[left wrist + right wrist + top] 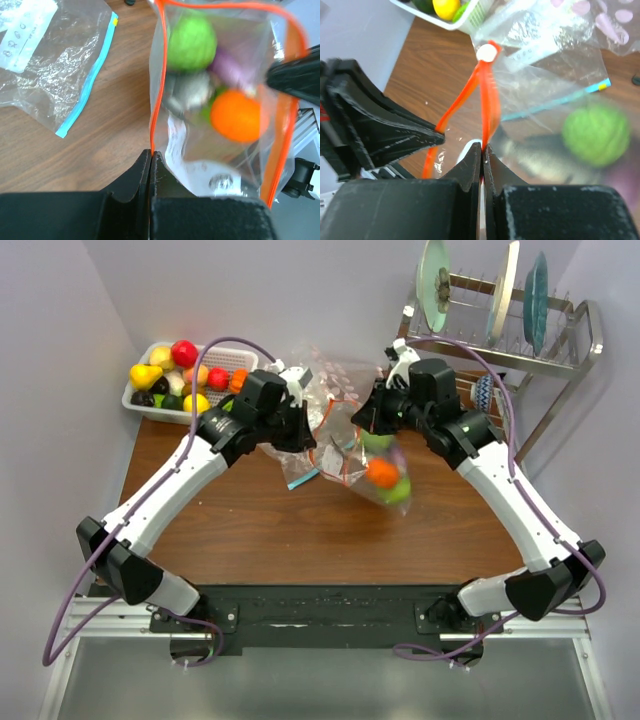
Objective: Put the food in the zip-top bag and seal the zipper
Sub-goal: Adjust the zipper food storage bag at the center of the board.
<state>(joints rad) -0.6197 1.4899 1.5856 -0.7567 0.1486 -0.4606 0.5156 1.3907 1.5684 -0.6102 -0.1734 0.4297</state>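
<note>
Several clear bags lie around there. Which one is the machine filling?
Look at the middle of the brown table, between the two white arms. The zip-top bag is held there by the left gripper and right gripper, with green and orange toy food inside. Unlike the flat bag with a blue strip beside it, its mouth has an orange-red strip.

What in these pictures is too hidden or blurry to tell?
- Top view: the left arm and right arm cover parts of the mouth of the zip-top bag; it is open between them.
- Left wrist view: the purple food and a grey shape beside it are too blurred to name.
- Right wrist view: the zipper vanishes between the shut jaws; the green ball is blurred.
</note>
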